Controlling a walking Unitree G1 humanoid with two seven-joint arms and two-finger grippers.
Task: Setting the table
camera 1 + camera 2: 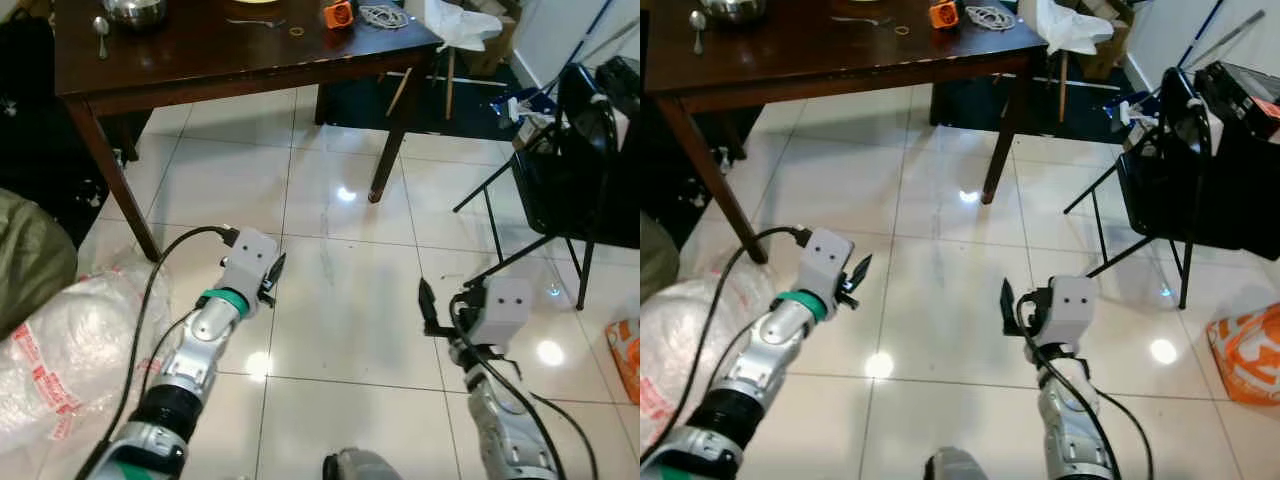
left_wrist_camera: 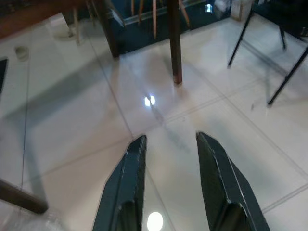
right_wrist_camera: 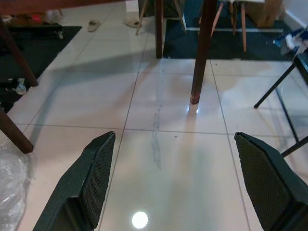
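My left gripper [image 2: 168, 144] and right gripper [image 3: 175, 144] hang apart, empty, above tile; the table [image 1: 200, 60] is cut off at its far edge.

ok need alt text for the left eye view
Two silver robot arms reach over a glossy white tiled floor, left gripper and right gripper both empty. Ahead stands a dark wooden table holding a spoon and metal bowl.

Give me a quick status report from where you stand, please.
Left gripper and right gripper open, empty, over floor tiles. Dark table ahead, spoon on it. Folding chair to the right.
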